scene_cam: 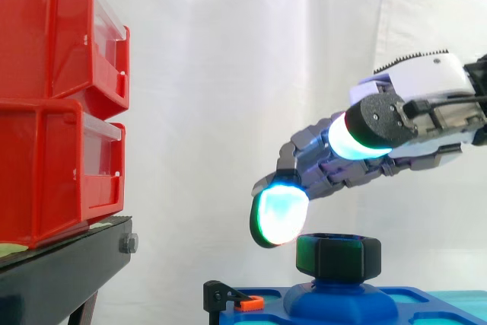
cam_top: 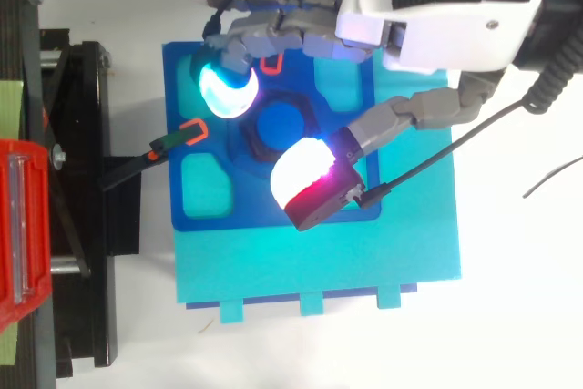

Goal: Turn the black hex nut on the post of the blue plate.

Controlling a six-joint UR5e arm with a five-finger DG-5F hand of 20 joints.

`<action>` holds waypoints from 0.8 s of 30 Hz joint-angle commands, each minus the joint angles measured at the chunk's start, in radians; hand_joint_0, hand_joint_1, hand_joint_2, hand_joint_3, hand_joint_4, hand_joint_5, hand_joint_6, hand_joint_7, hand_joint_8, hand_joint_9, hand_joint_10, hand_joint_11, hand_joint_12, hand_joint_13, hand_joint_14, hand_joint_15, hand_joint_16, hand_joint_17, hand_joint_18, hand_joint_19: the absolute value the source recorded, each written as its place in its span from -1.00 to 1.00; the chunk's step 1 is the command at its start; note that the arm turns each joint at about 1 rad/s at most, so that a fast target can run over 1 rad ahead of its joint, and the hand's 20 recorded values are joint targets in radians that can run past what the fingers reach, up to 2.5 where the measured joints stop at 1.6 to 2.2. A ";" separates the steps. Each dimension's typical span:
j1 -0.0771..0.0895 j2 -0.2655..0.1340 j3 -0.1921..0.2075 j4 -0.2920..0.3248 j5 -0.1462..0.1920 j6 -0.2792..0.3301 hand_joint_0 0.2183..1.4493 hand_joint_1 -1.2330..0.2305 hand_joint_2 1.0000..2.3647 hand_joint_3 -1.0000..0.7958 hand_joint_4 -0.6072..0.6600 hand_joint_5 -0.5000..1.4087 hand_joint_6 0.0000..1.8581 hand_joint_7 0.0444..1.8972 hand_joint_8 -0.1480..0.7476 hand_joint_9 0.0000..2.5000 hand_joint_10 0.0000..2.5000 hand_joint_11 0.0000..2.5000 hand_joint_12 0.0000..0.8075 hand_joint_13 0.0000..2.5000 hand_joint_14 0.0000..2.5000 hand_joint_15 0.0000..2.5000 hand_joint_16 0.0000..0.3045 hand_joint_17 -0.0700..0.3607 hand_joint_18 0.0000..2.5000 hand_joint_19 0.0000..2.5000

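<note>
A black hex nut (scene_cam: 338, 256) (cam_top: 264, 145) sits on the round blue post of the blue plate (scene_cam: 396, 302) (cam_top: 209, 193). My hand (scene_cam: 426, 104) (cam_top: 428, 6) hovers just above the nut, reaching in from the right. It is open, with its fingers spread wide and holding nothing. One glowing fingertip (scene_cam: 278, 215) (cam_top: 224, 87) hangs to the left of the nut, slightly above it. The thumb's glowing pad (scene_cam: 359, 136) (cam_top: 305, 175) is higher in the side view and lies on the nut's other side in the top view. No pad touches the nut.
Two stacked red bins (scene_cam: 53, 104) stand on a black stand (scene_cam: 61, 272) to the left of the plate. A black clamp with an orange tip (scene_cam: 240, 300) (cam_top: 178, 141) sits at the plate's left edge. The blue plate rests on a teal base (cam_top: 401, 252).
</note>
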 commanded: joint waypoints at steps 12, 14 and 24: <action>0.027 -0.009 0.041 0.050 0.039 -0.002 -0.60 0.25 -1.00 -0.44 0.25 -0.71 -0.46 -0.05 -0.14 -0.93 -1.00 -1.00 -0.07 -0.95 -1.00 -0.97 -0.61 -0.06 -1.00 -0.93; 0.036 -0.021 0.041 0.055 0.048 -0.002 -0.60 0.25 -1.00 -0.44 0.25 -0.71 -0.46 -0.05 -0.14 -0.93 -1.00 -1.00 -0.07 -0.95 -1.00 -0.97 -0.61 -0.06 -1.00 -0.93; 0.064 -0.037 0.041 0.073 0.068 -0.016 -0.60 0.25 -1.00 -0.44 0.25 -0.71 -0.46 -0.04 -0.14 -0.93 -1.00 -1.00 -0.07 -0.95 -1.00 -0.97 -0.61 -0.06 -1.00 -0.93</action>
